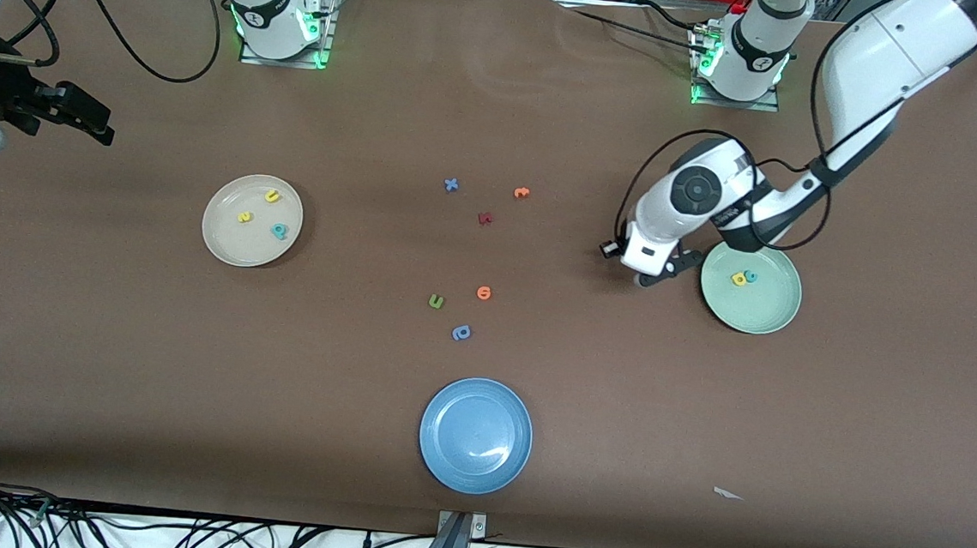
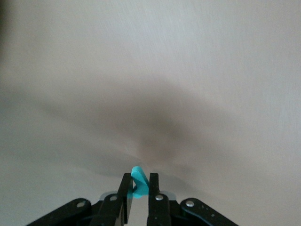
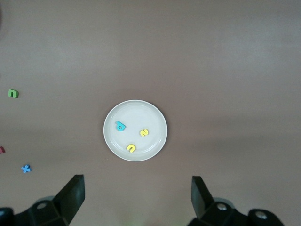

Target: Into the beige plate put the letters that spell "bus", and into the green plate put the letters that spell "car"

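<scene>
Nearest the front camera, close to the desk's [image 1: 102, 385] near edge, lies the bright blue plate [image 1: 475, 436]. Farther in, at mid-desk, sit the periwinkle looped letter [image 1: 461, 332], the green "u" [image 1: 436, 302] and an orange letter [image 1: 484, 292].

The green plate [image 1: 766, 306], toward the left arm's end of the desk, holds a yellow "a" [image 1: 738, 279] touching a teal "c" [image 1: 751, 276]. The left hand [image 2: 140, 188] hangs over the desk surface just beside that plate's rim, on the side toward mid-desk. In the left wrist view its fingers [image 2: 154, 187] are clenched on a small teal letter [image 2: 138, 181]; its shape cannot be read from the part that shows.

The beige plate [image 1: 224, 243], toward the right arm's end of the desk, carries the teal "b" [image 1: 279, 230], the yellow "s" [image 1: 245, 217] and the yellow "u" [image 1: 272, 196], each apart from the others.

Farther still, at mid-desk, lie a dark red letter [image 1: 485, 218], a blue "x" [image 1: 452, 185] and a second orange letter [image 1: 522, 192].

The right hand [image 3: 136, 188] waits high over the beige plate, its fingers spread wide and holding nothing.
</scene>
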Motion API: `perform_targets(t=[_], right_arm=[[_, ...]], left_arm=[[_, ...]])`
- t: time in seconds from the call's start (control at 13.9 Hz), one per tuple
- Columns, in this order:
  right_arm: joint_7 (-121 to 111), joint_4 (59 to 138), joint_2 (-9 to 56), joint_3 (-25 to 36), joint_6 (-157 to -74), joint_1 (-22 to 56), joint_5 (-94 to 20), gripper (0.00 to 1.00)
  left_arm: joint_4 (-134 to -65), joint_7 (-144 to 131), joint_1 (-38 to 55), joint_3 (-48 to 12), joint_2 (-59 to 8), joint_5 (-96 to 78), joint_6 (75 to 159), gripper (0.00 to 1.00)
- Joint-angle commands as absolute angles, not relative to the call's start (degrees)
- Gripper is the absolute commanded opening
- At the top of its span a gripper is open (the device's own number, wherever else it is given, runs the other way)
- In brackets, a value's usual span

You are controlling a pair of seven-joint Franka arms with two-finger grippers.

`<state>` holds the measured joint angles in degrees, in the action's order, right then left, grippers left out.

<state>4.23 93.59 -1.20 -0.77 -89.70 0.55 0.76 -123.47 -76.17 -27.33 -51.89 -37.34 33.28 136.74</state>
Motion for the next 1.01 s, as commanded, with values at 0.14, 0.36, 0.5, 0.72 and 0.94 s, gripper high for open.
perform_targets(t=[0.14,0.36,0.5,0.72,0.94], right_arm=[[4.0,92.9,-1.4,-0.8,-88.9,0.8,0.2,1.0],[4.0,92.9,-1.4,-1.1,-88.9,0.8,0.2,1.0],[4.0,92.9,-1.4,-1.1,-88.9,0.8,0.2,1.0],[4.0,92.9,-1.4,-1.1,-89.4,0.8,0.2,1.0],[4.0,93.0,-0.9,-1.0,-91.8,0.7,0.3,1.0]], left_arm=[[-121.5,-61.5,-43.2,-59.4,-34.7,34.6,126.5,0.0],[-117.6,-50.9,-46.6,-59.2,-35.0,34.3,119.0,0.0],[-117.4,-47.4,-47.5,-57.7,-35.9,34.9,118.9,0.0],[-116.7,-46.8,-46.9,-55.7,-36.5,34.9,118.9,0.2],[-115.1,-46.7,-46.1,-54.9,-36.8,35.0,118.8,0.73]])
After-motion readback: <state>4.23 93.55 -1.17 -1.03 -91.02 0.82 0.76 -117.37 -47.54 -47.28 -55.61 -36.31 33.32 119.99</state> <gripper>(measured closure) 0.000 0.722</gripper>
